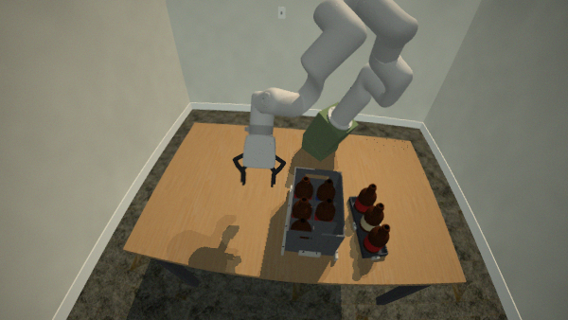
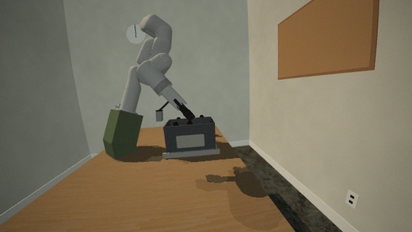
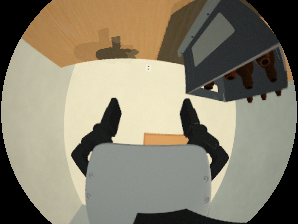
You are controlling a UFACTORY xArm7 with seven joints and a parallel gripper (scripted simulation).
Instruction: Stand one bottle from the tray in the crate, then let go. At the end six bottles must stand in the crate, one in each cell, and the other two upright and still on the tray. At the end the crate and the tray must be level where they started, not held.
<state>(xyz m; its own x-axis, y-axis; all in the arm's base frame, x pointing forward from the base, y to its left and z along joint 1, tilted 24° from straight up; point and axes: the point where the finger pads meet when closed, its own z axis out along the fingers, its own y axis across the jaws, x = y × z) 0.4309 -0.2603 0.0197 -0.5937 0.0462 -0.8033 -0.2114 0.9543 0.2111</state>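
My fingers (image 1: 257, 179) spread wide — gripping nothing, above desk (image 1: 189, 199), beside crate (image 1: 313, 239), three bottles on tray (image 1: 374, 252).

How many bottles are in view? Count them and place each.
8: five in the crate, at; three on the tray, at. None seems hidden.

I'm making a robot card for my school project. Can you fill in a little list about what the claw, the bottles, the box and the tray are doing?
claw: gripper open, holding nothing, above the table, beside the crate
crate: dark grey, five brown bottles inside, one front cell free
tray: next to the crate, three bottles standing
arm base: green block behind the crate
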